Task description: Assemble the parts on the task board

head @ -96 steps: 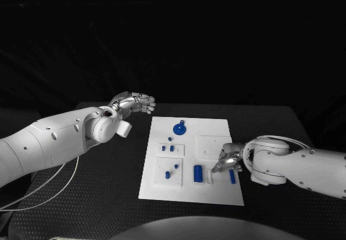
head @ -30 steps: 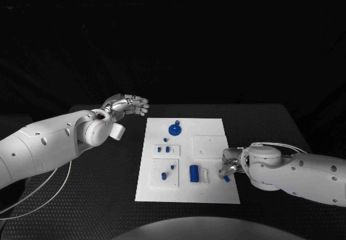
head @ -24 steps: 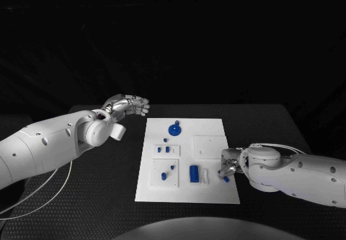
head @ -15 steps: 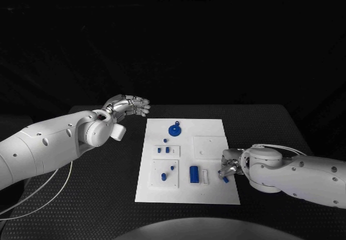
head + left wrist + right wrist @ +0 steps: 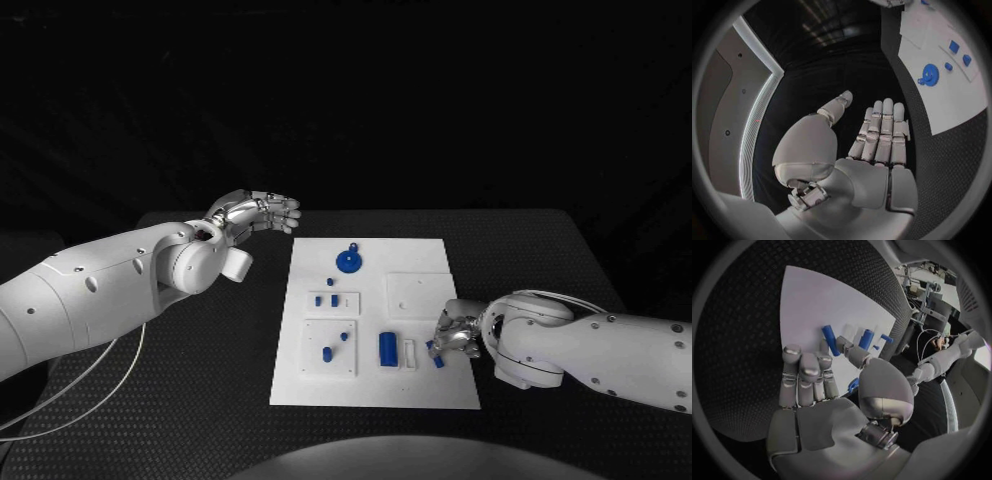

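The white task board [image 5: 418, 255] lies in the middle of the table. My right hand [image 5: 459, 334] rests low on its right side, fingers [image 5: 803, 371] curled. The thumb [image 5: 849, 351] and a finger hold a slim blue peg [image 5: 434, 353] between them. Just left of the peg [image 5: 828, 333] are a white slot piece [image 5: 411, 352] and a thick blue cylinder [image 5: 388, 347]. A blue disc [image 5: 352, 260] sits near the far edge. My left hand [image 5: 257, 212] hovers off the board's far left corner, fingers [image 5: 879, 130] straight, holding nothing.
Two small blue parts [image 5: 332, 297] stand in a raised white block, and two more [image 5: 335, 345] sit in a second block nearer me. A plain white square [image 5: 418, 290] lies right of them. Black table [image 5: 216, 360] surrounds the board; a cable [image 5: 101, 380] trails at the left.
My right hand has slid left across the board, and the slim blue peg has moved left with it, closer to the white slot piece. My left arm has stayed still.
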